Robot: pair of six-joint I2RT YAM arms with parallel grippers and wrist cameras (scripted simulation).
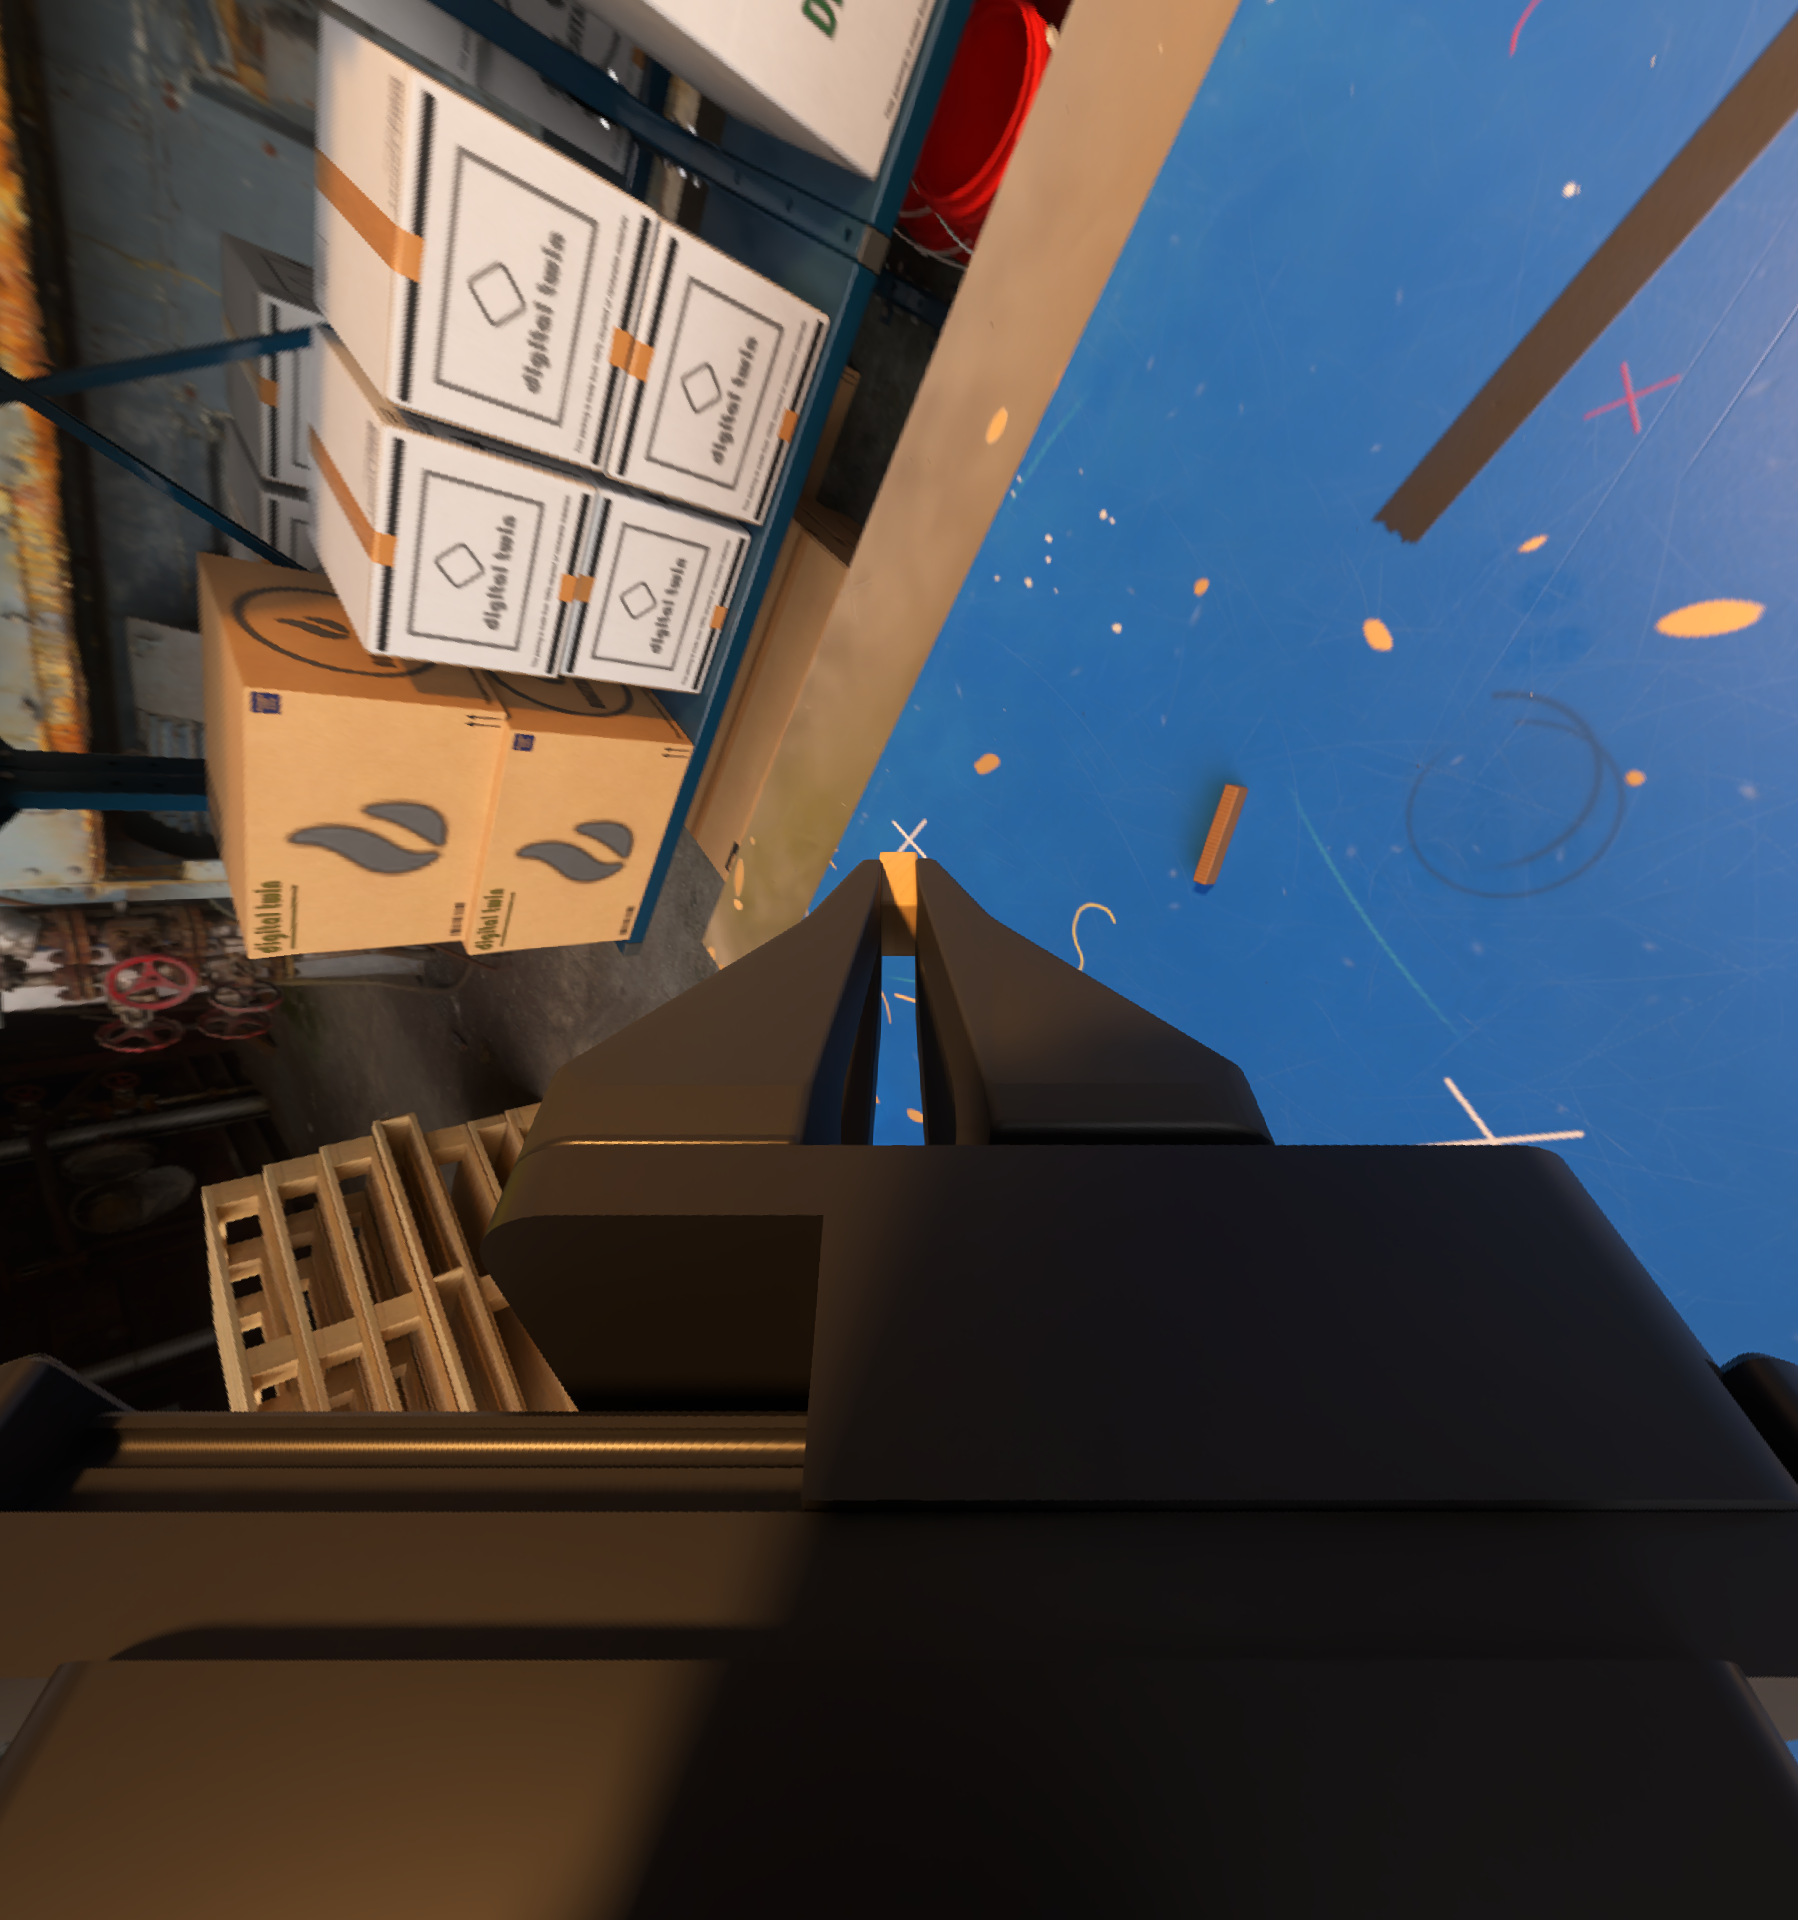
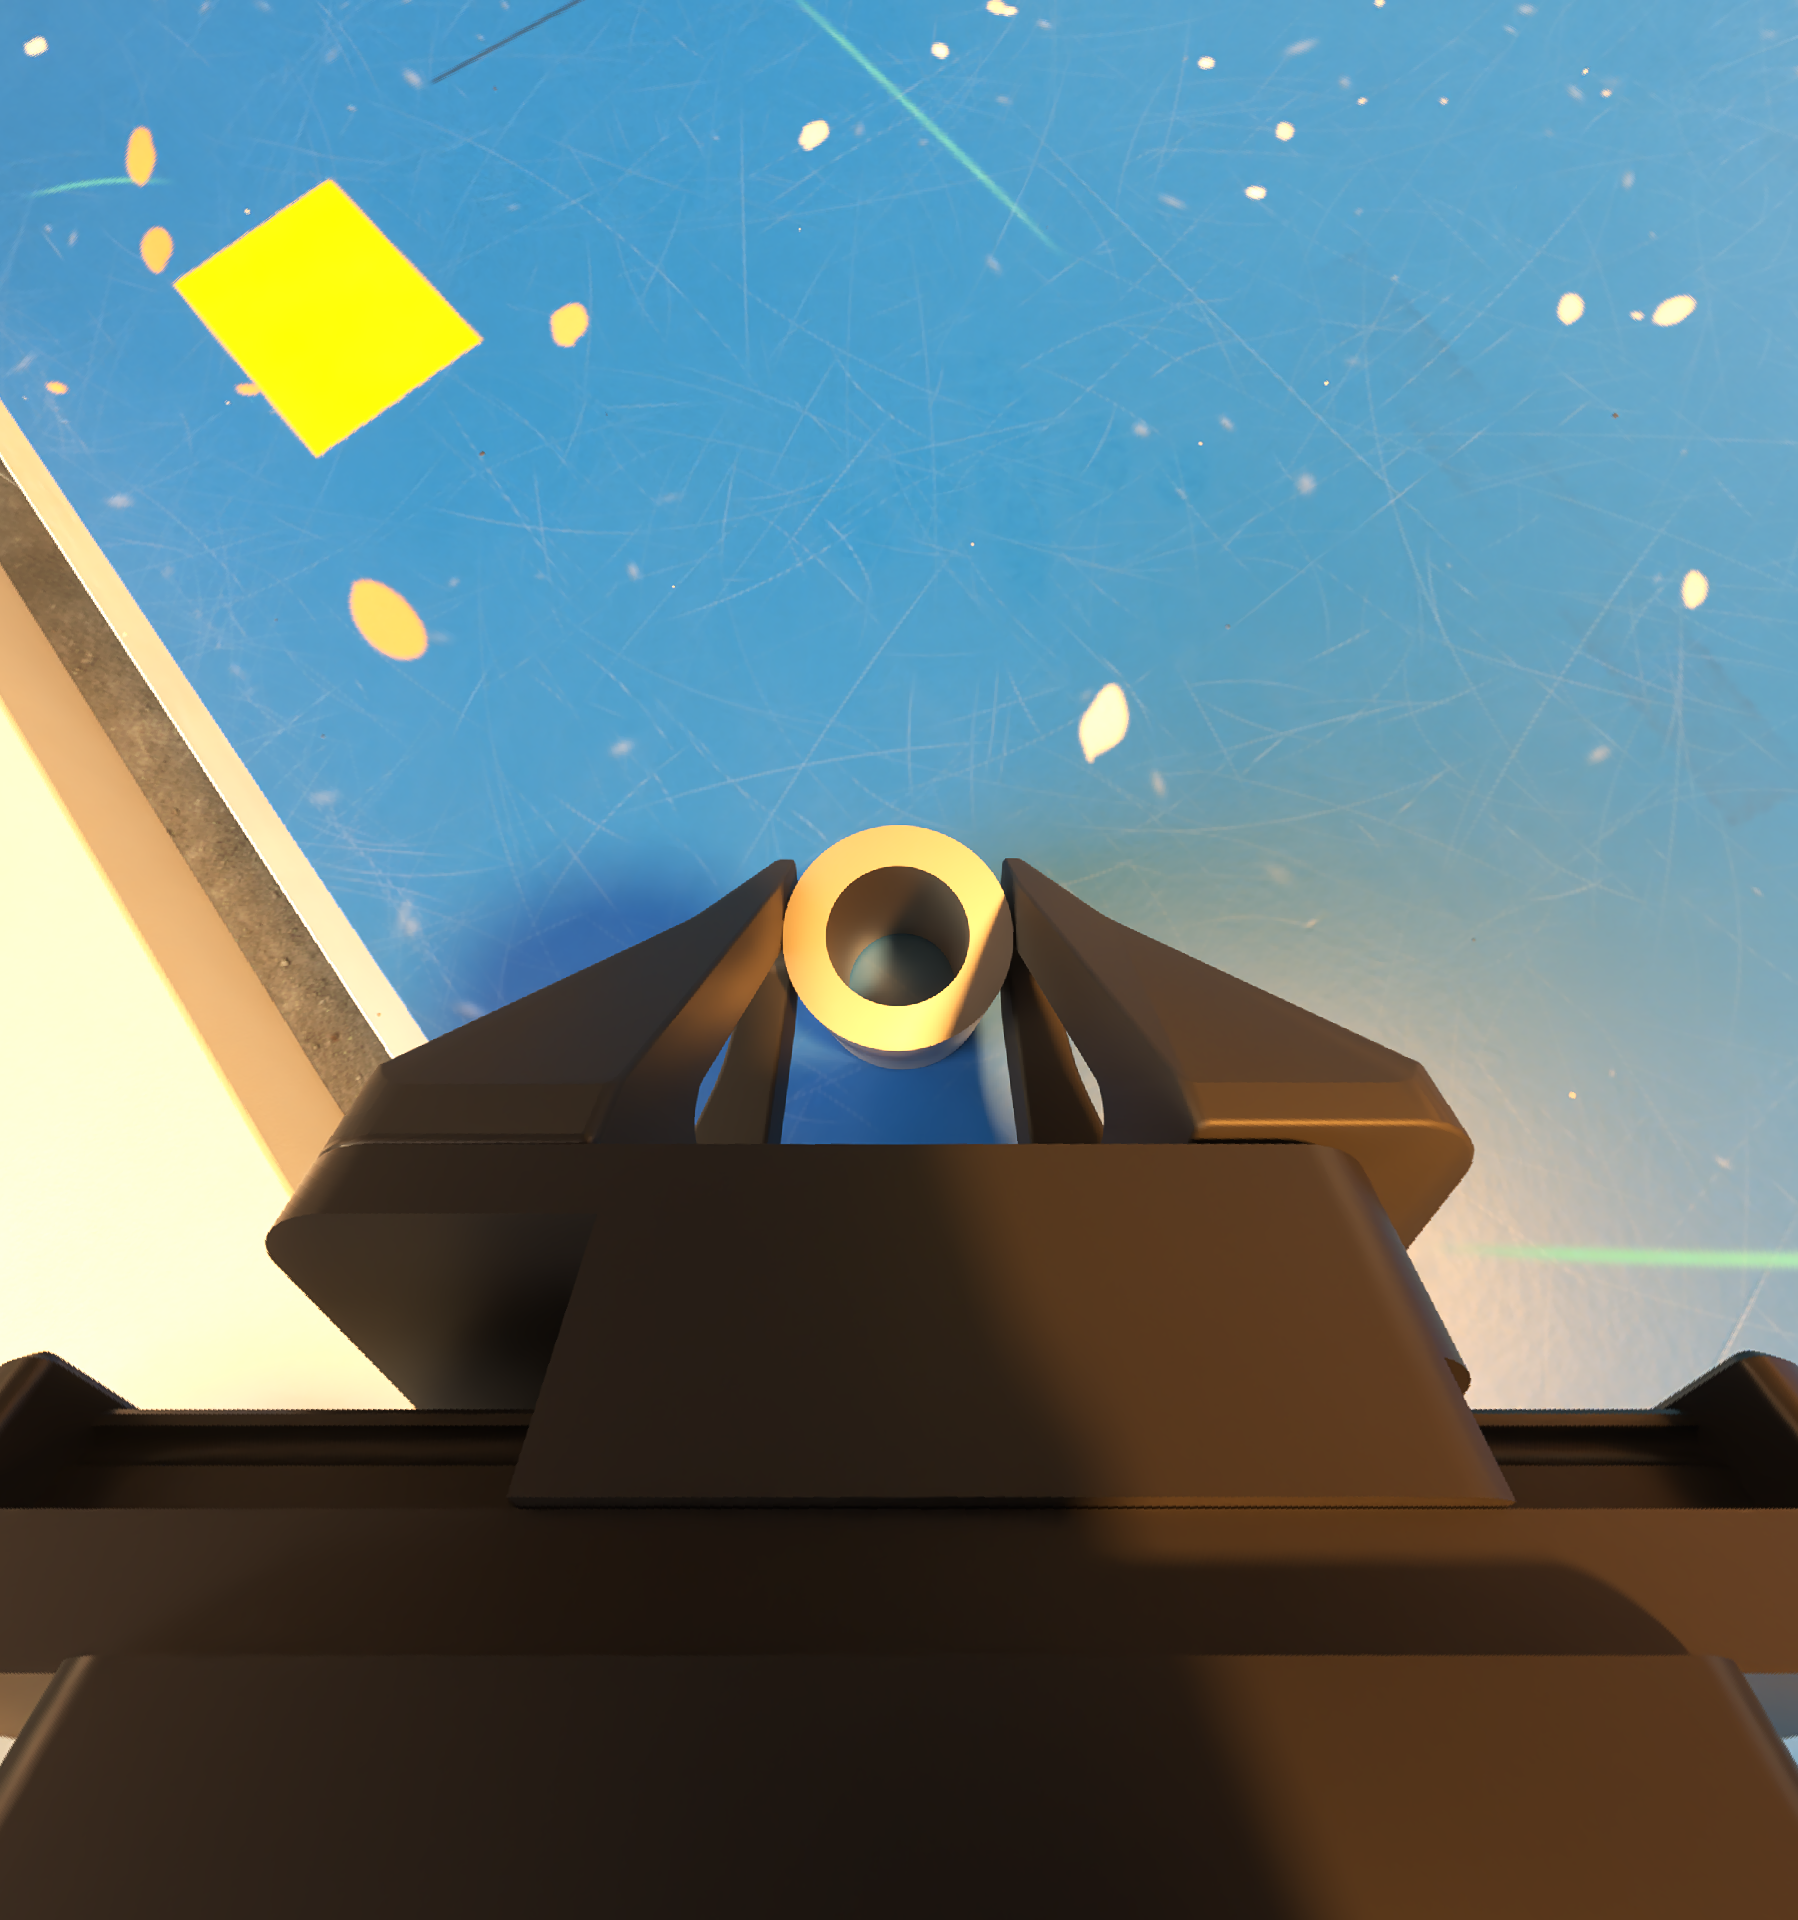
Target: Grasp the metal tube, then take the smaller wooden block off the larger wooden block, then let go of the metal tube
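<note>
In the left wrist view my left gripper [image 1: 897,871] is shut on a small orange wooden block [image 1: 897,914], pinched between the fingertips and held above the blue table. A second, longer wooden block [image 1: 1219,836] lies apart on the table, ahead and to the right. In the right wrist view my right gripper [image 2: 897,878] is shut on the metal tube [image 2: 807,940]. The tube is seen end-on as a pale ring with a dark bore, and it stands close over the table.
The blue scratched table [image 1: 1394,935] has a tan edge [image 1: 936,499] on the left. Beyond it are shelves with white and brown cartons [image 1: 521,416] and a wooden pallet [image 1: 355,1278]. A long brown bar [image 1: 1601,281] crosses the upper right. A yellow square [image 2: 326,317] lies flat on the table, and the table edge [image 2: 147,727] runs down the left.
</note>
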